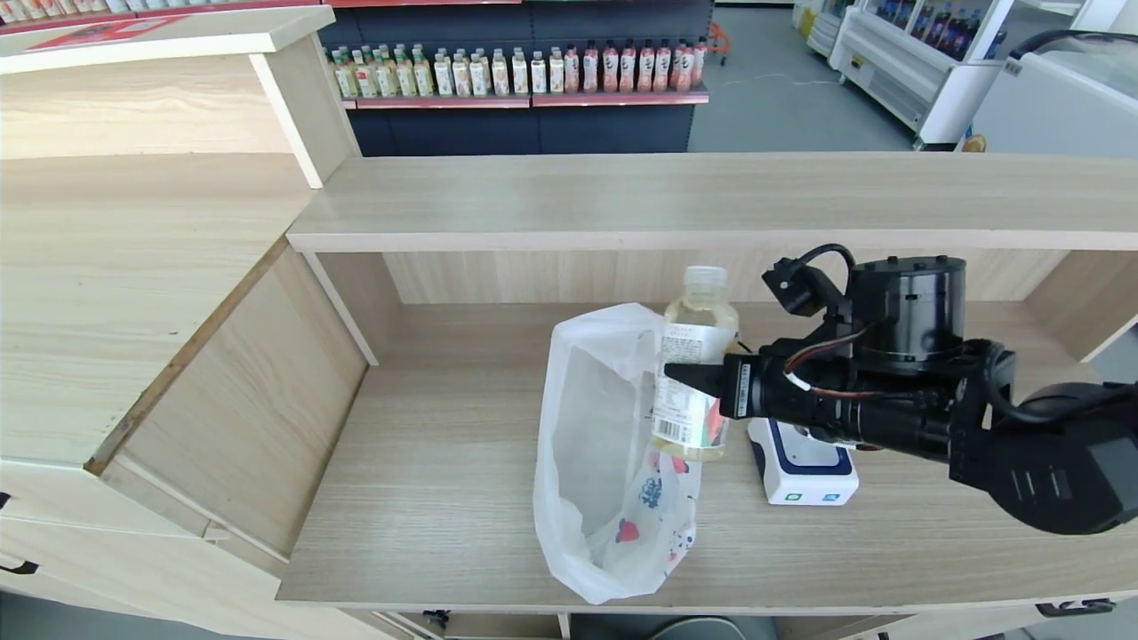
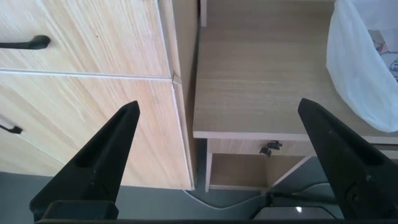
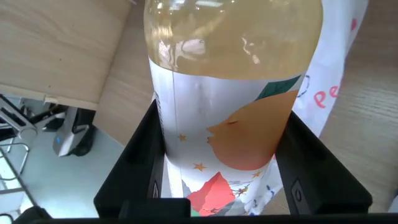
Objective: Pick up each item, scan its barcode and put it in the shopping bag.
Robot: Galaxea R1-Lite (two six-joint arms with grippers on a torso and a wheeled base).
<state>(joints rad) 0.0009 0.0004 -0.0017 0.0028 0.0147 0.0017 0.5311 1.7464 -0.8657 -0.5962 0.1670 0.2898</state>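
You have one counter (image 1: 444,498) with one white bag (image 1: 587,444) standing open on it. One bottle (image 1: 693,356) hangs upright at the bag's right rim, clamped in your right gripper (image 1: 689,378). One scanner (image 1: 805,471) sits right of the bag. Your left gripper (image 2: 217,106) is spread wide, well left of the bag.

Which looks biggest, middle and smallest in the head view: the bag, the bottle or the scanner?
1. bag
2. bottle, though it is lifted nearer the camera
3. scanner, partly hidden, so less sure
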